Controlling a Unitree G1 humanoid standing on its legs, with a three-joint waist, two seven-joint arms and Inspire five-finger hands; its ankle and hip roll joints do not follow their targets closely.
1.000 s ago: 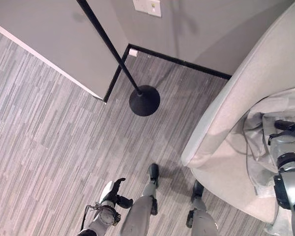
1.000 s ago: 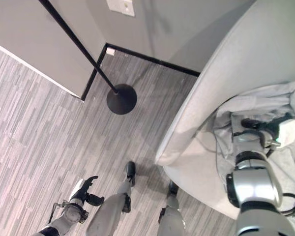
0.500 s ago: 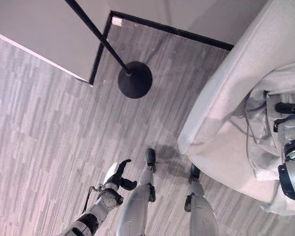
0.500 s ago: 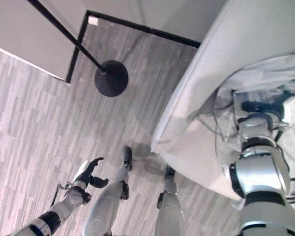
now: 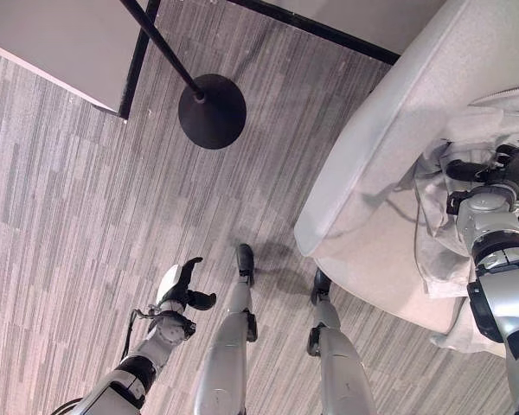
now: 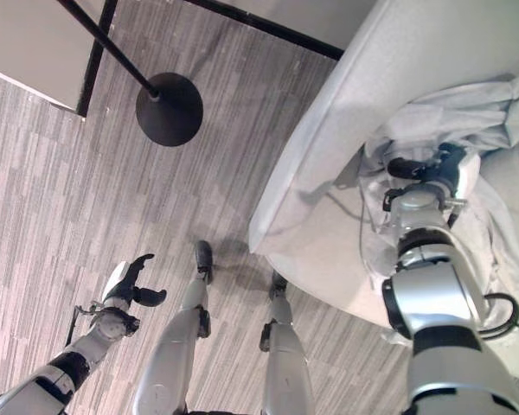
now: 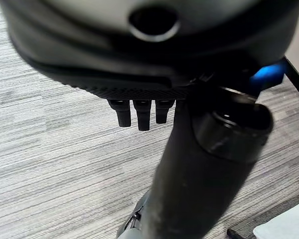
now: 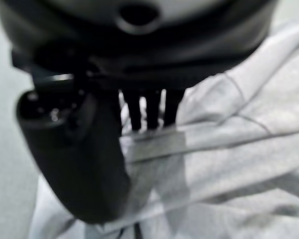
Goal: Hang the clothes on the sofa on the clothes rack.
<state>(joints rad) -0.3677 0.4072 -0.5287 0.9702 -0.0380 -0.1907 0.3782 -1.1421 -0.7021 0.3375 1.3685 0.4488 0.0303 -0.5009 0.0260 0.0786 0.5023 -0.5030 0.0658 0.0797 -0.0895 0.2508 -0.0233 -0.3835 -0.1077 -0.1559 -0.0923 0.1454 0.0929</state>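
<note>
A pale grey garment [image 6: 477,102] lies crumpled on the light grey sofa [image 5: 382,121] at the right. My right hand [image 6: 422,171] rests on top of it, open. In the right wrist view its straight fingers [image 8: 150,112] reach to the cloth [image 8: 249,119] beside the hand's grey shadow. The clothes rack shows as a round black base [image 5: 212,111] on the floor, its black pole [image 5: 160,43] slanting off to the upper left. My left hand [image 5: 182,290] hangs low at the lower left over the floor, open and empty, with its fingers [image 7: 139,113] straight.
Grey striped carpet [image 5: 86,199] lies between the rack and the sofa. A grey wall corner [image 5: 43,43] with a black baseboard [image 5: 138,60] stands just behind the rack's base. The sofa's curved outer edge [image 5: 316,242] comes close to my feet.
The whole picture has shifted, so the camera has moved downward. My right hand stays on the garment and my left hand stays low over the floor.
</note>
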